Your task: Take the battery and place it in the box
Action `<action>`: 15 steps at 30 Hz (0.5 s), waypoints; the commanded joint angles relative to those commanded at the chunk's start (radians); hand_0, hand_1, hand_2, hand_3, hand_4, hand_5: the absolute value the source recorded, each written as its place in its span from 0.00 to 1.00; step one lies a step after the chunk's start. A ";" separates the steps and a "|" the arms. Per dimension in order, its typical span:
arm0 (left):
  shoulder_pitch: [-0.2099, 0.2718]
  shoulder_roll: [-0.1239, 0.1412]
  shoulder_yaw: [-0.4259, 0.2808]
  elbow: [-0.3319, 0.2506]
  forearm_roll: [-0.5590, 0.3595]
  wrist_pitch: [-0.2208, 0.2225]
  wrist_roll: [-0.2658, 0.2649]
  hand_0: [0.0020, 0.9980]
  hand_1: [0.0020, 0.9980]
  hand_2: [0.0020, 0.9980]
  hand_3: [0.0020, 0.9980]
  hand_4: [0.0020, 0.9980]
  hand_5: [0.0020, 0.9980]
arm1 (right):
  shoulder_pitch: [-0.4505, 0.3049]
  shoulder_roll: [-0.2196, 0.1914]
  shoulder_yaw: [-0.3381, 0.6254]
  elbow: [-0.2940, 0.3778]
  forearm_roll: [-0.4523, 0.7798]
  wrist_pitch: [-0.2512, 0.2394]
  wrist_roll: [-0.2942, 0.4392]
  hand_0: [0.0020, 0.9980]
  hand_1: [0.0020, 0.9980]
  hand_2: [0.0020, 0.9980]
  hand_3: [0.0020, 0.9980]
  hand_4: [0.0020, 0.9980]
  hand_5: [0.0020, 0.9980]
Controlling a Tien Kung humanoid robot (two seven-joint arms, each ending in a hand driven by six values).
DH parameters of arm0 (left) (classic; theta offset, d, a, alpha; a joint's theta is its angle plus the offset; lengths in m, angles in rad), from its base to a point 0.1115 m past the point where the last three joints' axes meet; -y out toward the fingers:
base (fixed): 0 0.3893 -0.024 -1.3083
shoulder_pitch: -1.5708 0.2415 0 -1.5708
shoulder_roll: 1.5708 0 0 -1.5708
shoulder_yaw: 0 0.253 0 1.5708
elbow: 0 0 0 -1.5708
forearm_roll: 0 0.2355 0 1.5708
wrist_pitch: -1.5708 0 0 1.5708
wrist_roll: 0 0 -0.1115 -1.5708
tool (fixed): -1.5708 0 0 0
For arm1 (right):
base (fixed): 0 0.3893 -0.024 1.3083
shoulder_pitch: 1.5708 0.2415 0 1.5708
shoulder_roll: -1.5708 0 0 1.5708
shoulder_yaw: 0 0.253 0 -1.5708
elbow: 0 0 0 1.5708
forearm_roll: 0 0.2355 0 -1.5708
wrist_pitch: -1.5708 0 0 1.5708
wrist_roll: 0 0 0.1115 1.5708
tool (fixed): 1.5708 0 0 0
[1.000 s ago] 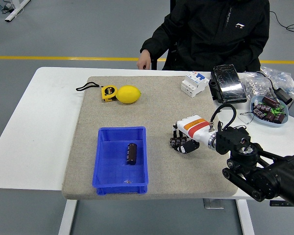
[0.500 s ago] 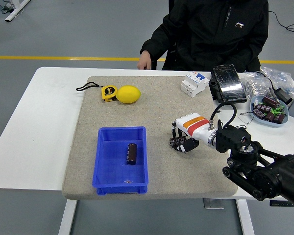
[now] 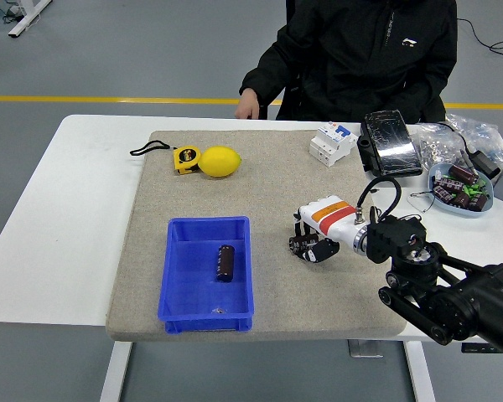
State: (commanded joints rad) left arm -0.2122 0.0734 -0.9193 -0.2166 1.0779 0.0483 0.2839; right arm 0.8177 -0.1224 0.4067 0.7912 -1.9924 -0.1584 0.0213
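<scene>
Head view: dark cylindrical battery (image 3: 225, 262) lies inside the blue plastic box (image 3: 176, 295) on the grey mat (image 3: 260, 180) covering the white table (image 3: 75, 193). Right hand (image 3: 317, 237), white with orange band, hovers beside the box, fingers (image 3: 306, 248) curled, holding nothing.

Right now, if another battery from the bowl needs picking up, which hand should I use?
The right hand. It is the only one in view, over the mat just left of the bowl of batteries at the table's right edge. One battery already lies in the blue box.
</scene>
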 joint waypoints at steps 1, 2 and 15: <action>0.000 0.000 0.000 0.000 0.000 0.000 0.000 0.73 0.70 0.66 0.58 0.63 0.54 | 0.000 0.000 -0.001 0.000 0.000 0.001 0.000 0.40 0.48 0.55 0.51 0.84 0.24; -0.001 0.000 0.000 0.000 -0.001 0.000 0.000 0.73 0.70 0.66 0.58 0.63 0.54 | -0.002 -0.001 -0.004 -0.002 0.002 0.003 0.001 0.40 0.48 0.55 0.51 0.84 0.24; -0.005 0.000 0.006 0.001 -0.010 0.001 -0.003 0.73 0.70 0.66 0.58 0.63 0.54 | -0.007 -0.005 -0.013 -0.009 0.008 -0.006 0.011 0.38 0.47 0.52 0.49 0.83 0.24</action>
State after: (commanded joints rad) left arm -0.2168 0.0738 -0.9128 -0.2161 1.0677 0.0495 0.2813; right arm 0.8111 -0.1271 0.3939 0.7824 -1.9840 -0.1639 0.0323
